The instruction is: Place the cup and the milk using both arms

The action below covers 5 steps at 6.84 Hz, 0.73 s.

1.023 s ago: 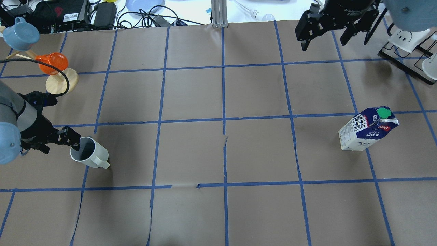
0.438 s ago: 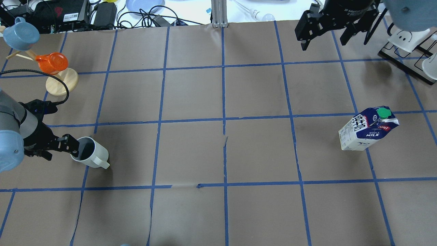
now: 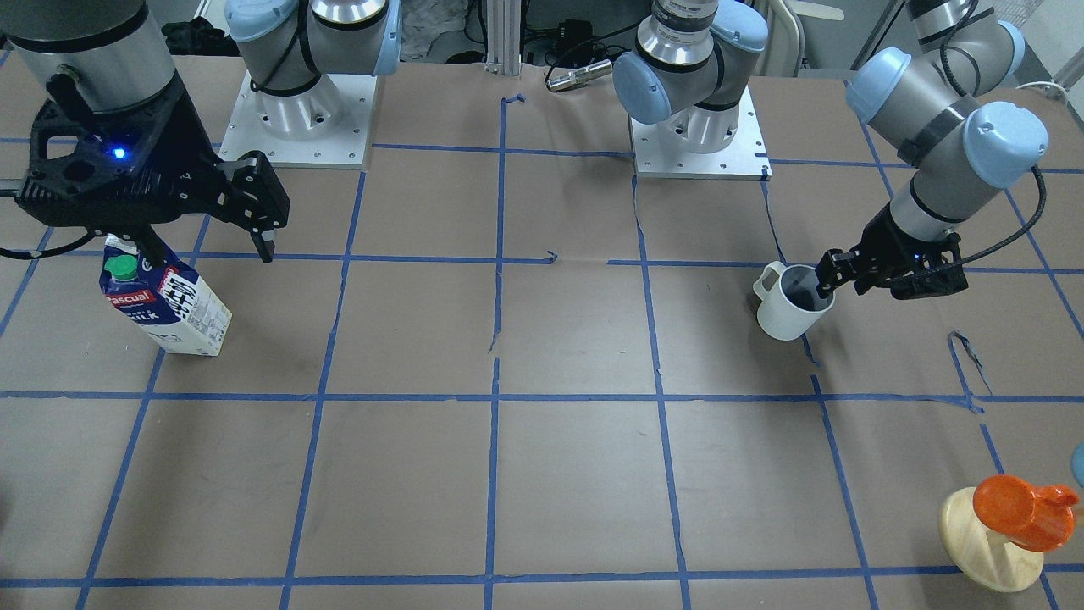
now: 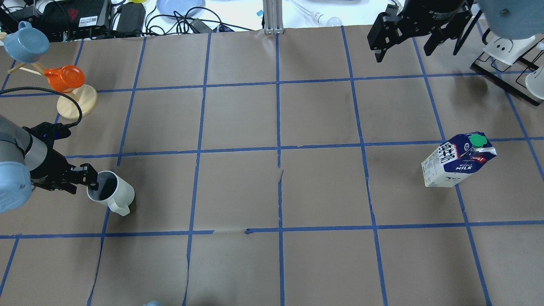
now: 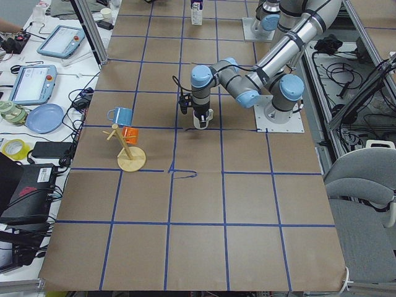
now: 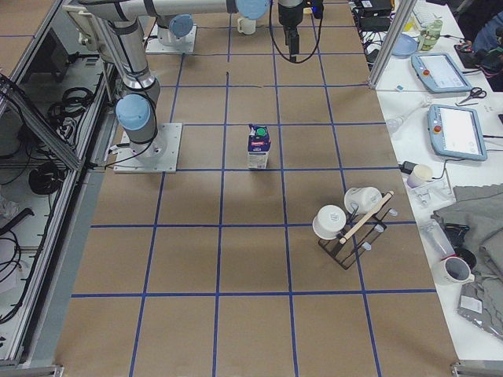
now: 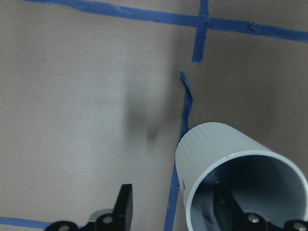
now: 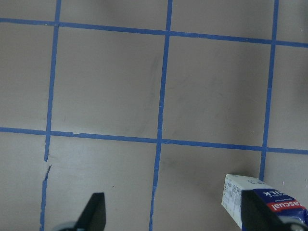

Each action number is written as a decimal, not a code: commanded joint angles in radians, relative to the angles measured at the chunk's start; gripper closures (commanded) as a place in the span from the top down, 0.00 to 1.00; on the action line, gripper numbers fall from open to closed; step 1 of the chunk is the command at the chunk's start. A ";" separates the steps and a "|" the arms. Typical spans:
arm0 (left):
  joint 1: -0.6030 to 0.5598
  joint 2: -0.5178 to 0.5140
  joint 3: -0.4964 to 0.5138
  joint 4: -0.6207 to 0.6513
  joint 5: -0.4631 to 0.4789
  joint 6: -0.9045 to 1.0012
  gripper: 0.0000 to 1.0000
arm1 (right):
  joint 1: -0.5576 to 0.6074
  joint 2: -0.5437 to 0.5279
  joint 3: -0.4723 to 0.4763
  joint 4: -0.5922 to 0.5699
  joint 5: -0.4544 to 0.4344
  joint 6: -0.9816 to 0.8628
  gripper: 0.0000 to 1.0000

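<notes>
Straddled wall of cup point(image 4: 117, 193) with spread left claw point(image 4: 94, 183), one finger inside. Held right claw point(image 8: 173, 216) parted, empty, high, apart from milk point(image 4: 457, 163). Near cup on tabletop point(image 4: 318, 119): orange mug on wooden stand point(image 4: 63, 78).

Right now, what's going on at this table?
The left arm's black two-finger tool is at the small white mug. It is open, with one finger inside the rim and the other outside, not clamped on the wall. The right arm's tool hangs open above the table, not down at the dark-blue and white milk carton with a green cap. That carton stands untouched on the brown paper with a blue tape grid. Nothing is grasped yet.
</notes>
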 commanded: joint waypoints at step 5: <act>-0.020 -0.001 0.013 0.002 -0.055 -0.004 0.00 | 0.000 0.000 0.000 0.000 0.000 0.000 1.00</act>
